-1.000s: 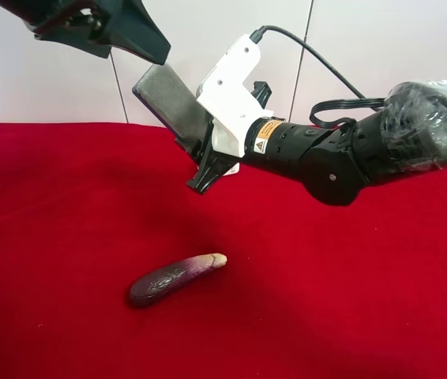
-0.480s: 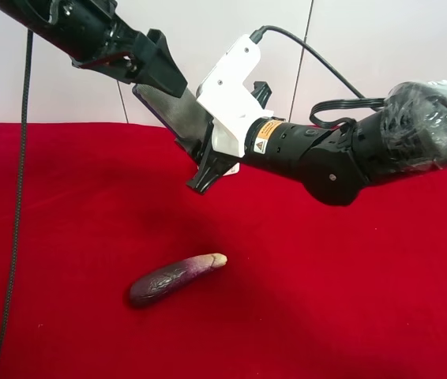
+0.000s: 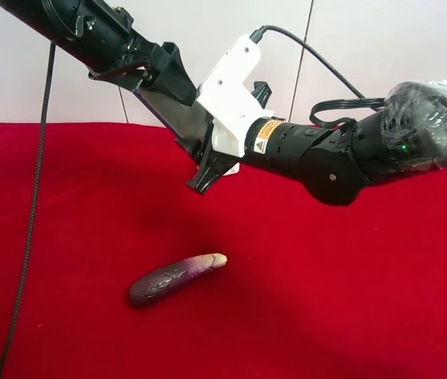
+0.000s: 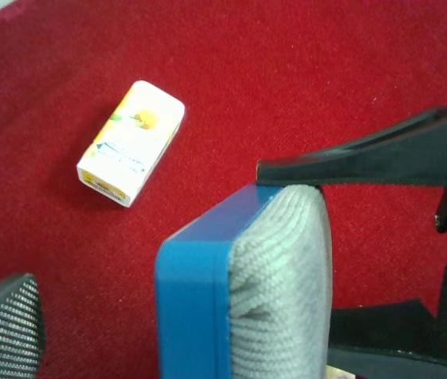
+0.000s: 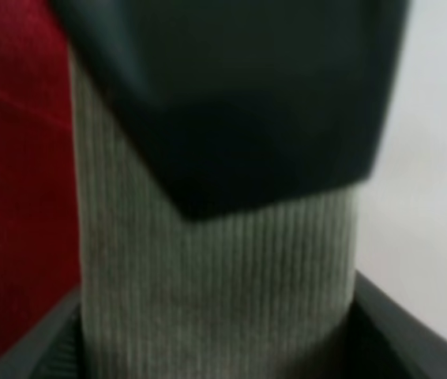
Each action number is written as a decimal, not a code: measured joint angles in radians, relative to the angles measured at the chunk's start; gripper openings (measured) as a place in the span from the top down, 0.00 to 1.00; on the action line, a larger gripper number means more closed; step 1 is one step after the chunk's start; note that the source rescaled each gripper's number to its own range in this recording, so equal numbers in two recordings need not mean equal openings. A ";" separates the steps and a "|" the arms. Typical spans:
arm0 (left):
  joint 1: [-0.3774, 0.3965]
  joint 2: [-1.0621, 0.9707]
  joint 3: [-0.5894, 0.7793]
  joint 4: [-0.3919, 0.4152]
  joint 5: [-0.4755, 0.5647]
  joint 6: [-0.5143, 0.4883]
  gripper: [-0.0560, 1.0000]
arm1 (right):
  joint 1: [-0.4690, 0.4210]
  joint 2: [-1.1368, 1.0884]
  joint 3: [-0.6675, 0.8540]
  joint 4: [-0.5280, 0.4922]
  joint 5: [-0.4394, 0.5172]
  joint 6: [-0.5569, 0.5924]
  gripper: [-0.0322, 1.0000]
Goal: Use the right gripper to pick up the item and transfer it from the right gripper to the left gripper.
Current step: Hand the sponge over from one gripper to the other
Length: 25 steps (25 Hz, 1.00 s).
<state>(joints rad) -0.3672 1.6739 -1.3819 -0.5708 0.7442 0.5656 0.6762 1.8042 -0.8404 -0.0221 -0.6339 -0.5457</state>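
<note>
Handover step, mid-air. Right tool (image 3: 200, 150) is clamped on the eraser (image 3: 178, 118), held off the red tabletop (image 3: 350, 300) at upper centre of the frame. Left tool (image 3: 168, 79), jaws apart, straddles the eraser's free end; one finger near the grey face, the other well apart. Next, likely: left closes firmly, then right lets go.

White housing (image 3: 231, 87), orange-yellow label (image 3: 266, 135), black fingers (image 3: 206, 175) — the right gripper (image 3: 197, 154). The left gripper (image 3: 174, 79) is all black, trailing a thin cable (image 3: 30, 221).
</note>
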 joint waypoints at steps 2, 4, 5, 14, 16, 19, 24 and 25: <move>0.000 0.006 -0.001 -0.003 0.010 0.000 0.00 | 0.000 0.000 0.000 0.000 0.000 0.000 0.97; 0.000 0.011 -0.001 -0.005 0.016 0.000 0.04 | 0.000 0.000 0.000 0.000 0.000 0.000 0.97; 0.000 0.012 -0.001 -0.007 0.016 0.000 0.07 | 0.000 0.000 0.000 0.000 0.000 0.000 0.97; 0.000 0.020 -0.001 -0.078 0.026 0.000 0.94 | 0.000 0.000 0.000 0.000 0.000 0.000 0.97; 0.000 0.020 -0.001 -0.085 0.025 0.000 0.94 | 0.000 0.000 0.000 0.005 -0.001 0.001 0.97; 0.000 0.021 -0.001 -0.095 0.025 0.000 0.94 | 0.000 0.000 0.000 0.006 0.000 0.001 0.97; 0.001 0.021 -0.001 -0.100 0.025 0.003 0.94 | 0.000 0.000 0.000 0.008 -0.001 0.001 0.97; 0.001 0.021 -0.001 -0.100 0.023 0.003 0.94 | 0.000 0.000 0.000 0.008 -0.001 0.001 0.97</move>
<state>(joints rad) -0.3662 1.6948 -1.3828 -0.6708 0.7668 0.5688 0.6762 1.8042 -0.8404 -0.0146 -0.6351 -0.5447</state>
